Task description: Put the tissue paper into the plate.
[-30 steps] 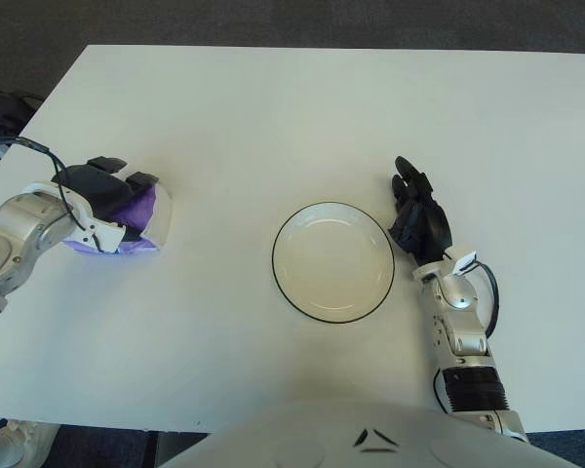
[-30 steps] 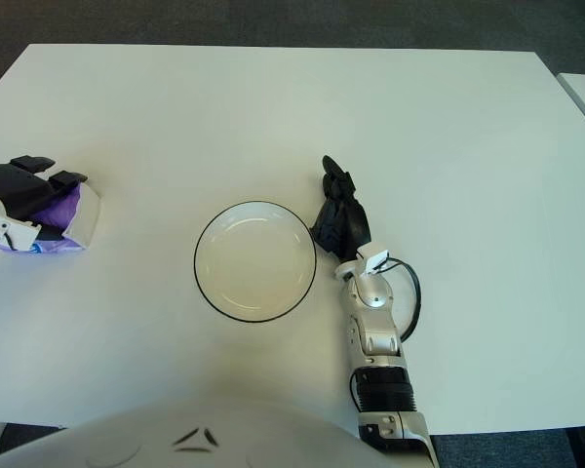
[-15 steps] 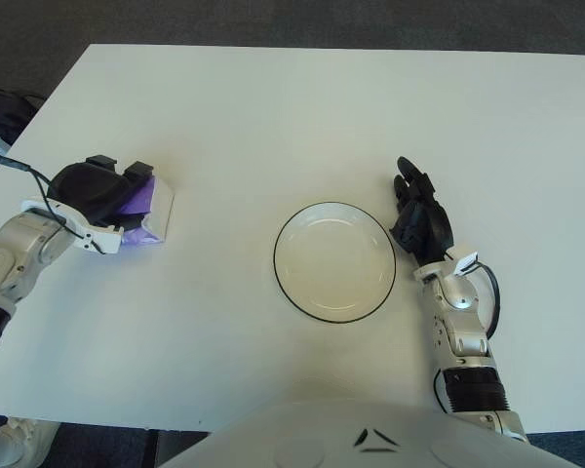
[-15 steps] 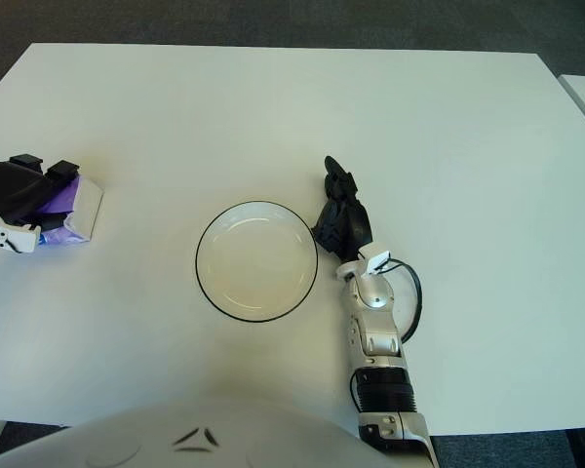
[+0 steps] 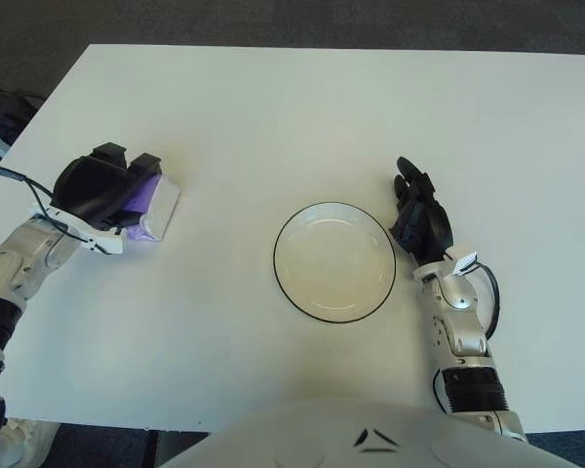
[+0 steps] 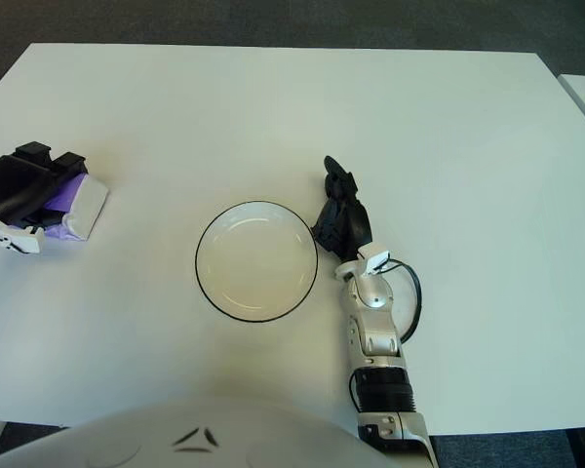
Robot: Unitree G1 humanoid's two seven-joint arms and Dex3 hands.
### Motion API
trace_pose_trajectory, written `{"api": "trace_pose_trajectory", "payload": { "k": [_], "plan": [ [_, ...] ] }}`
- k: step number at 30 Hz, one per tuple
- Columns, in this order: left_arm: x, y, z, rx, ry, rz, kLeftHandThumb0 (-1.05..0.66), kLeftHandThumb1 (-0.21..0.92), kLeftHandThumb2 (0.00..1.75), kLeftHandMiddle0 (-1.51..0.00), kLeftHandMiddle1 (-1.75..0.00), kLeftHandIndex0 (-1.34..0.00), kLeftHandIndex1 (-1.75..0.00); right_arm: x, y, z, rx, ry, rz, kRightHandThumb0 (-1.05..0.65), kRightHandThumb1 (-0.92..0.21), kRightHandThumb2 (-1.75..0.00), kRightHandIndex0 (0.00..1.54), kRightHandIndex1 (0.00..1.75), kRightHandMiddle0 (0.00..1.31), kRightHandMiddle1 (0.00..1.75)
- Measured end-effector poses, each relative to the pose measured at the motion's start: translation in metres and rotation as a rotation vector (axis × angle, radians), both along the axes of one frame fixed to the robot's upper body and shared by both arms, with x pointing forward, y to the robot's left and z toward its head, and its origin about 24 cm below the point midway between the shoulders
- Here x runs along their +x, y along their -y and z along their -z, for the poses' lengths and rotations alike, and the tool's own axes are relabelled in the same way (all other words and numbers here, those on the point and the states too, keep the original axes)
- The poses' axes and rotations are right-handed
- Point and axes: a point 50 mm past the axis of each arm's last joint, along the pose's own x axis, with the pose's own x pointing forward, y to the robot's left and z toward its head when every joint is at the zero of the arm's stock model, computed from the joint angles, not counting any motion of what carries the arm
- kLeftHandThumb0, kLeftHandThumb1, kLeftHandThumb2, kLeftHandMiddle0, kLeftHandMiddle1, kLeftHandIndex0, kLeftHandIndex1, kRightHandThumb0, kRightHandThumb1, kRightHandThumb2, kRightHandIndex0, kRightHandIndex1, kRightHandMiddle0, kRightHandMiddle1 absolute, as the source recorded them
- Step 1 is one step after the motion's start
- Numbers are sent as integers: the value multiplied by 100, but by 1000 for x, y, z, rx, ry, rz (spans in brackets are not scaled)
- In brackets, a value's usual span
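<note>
Left eye view showed the left hand point(image 5: 97, 185) gripping the tissue paper point(image 5: 151, 207), far from the plate point(image 5: 333, 261). It could slip out. The right hand point(image 5: 421, 216) rested open beside the plate.

Plate point(image 5: 334, 261) sits at the table point(image 5: 302, 107) centre, toward the front edge. Right hand point(image 5: 421, 216) rests just beside its right rim. Tissue pack point(image 5: 148, 205) lies near the left edge, under the left hand point(image 5: 97, 189).

purple-white tissue pack point(image 5: 148, 205), black-rimmed white plate point(image 5: 333, 261)
</note>
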Motion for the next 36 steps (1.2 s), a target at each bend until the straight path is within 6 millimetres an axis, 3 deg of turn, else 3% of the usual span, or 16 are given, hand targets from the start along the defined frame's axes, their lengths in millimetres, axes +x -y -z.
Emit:
{"api": "trace_pose_trajectory", "payload": {
  "k": [10, 17, 27, 36],
  "plan": [
    [7, 12, -12, -136, 113, 60, -1, -8, 175, -89, -175, -72, -169, 1, 1, -1, -1, 3, 1, -82, -92, -104, 25, 6, 0, 46],
    [21, 56, -36, -264, 208, 178, -1, -8, 175, -89, -175, -72, -169, 7, 2, -3, -4, 13, -4, -81, -92, -103, 27, 7, 0, 51],
    [20, 112, -97, -398, 381, 395, -1, -1, 170, -85, -175, -64, -174, 13, 4, -6, -15, 45, -27, -81, -92, -103, 28, 7, 0, 53],
    [7, 149, -108, -488, 380, 581, 0, 5, 163, -80, -175, -59, -175, 15, 10, -3, -30, 41, -16, -81, -92, -103, 28, 7, 0, 53]
  ]
}}
